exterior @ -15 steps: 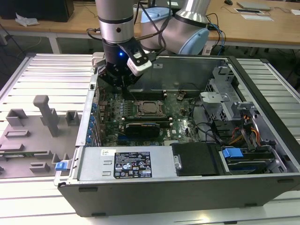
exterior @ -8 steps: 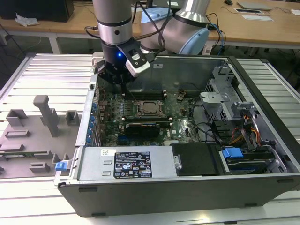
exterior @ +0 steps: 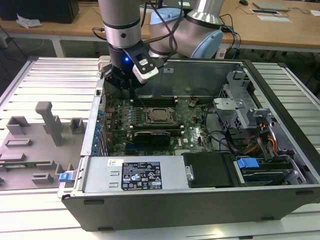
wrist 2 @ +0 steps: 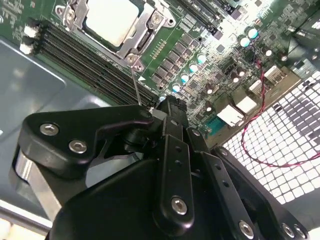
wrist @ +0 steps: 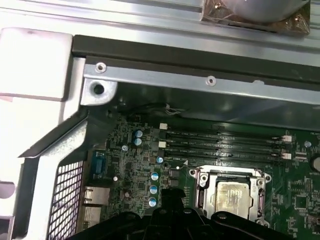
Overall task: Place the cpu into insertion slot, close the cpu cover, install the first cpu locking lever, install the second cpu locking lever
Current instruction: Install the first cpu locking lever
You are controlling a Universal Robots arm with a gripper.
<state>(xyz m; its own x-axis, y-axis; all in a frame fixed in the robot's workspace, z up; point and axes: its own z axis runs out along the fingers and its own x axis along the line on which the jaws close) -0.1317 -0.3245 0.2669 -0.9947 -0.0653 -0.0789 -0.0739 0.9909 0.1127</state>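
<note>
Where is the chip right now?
The chip sits in the socket on the green board, mid-case in the exterior view, beside the long memory slots.

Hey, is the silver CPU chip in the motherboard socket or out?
In: the second wrist view shows the dull silver square chip lying flat inside the silver-grey metal-rimmed socket on the green motherboard.
</note>
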